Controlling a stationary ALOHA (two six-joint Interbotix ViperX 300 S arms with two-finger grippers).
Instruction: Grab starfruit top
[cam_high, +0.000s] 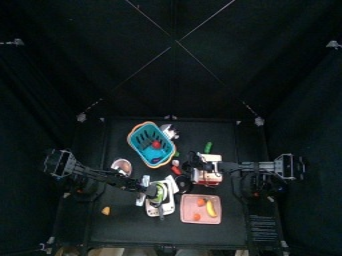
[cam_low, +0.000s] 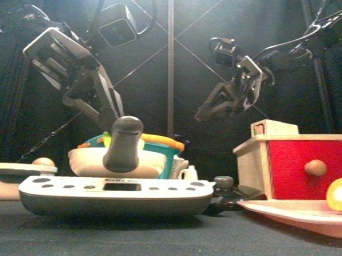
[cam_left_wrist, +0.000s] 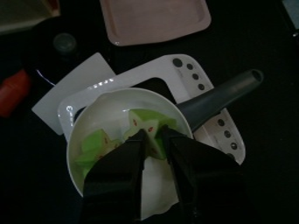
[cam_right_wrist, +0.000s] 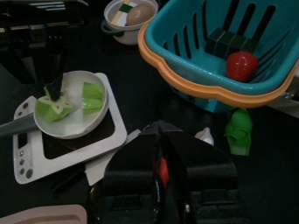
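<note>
Black curtains are enclosing the counter (cam_high: 127, 232). At six o'clock of the blue basket (cam_high: 150, 141), the left hand (cam_left_wrist: 156, 150) is reaching into the white pan (cam_left_wrist: 96, 114), jaws around the starfruit (cam_left_wrist: 126, 133), seemingly positioning to grasp or already gripping it. The right hand (cam_right_wrist: 163, 166) is waiting nearby; its jaws I cannot tell.

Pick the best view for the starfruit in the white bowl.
Right wrist view: the small yellow-green toy starfruit lies mostly unobstructed in the round white bowl. Left wrist: the left tool covers part. Top: tiny. Front: hidden behind the bowl's wall.
</note>
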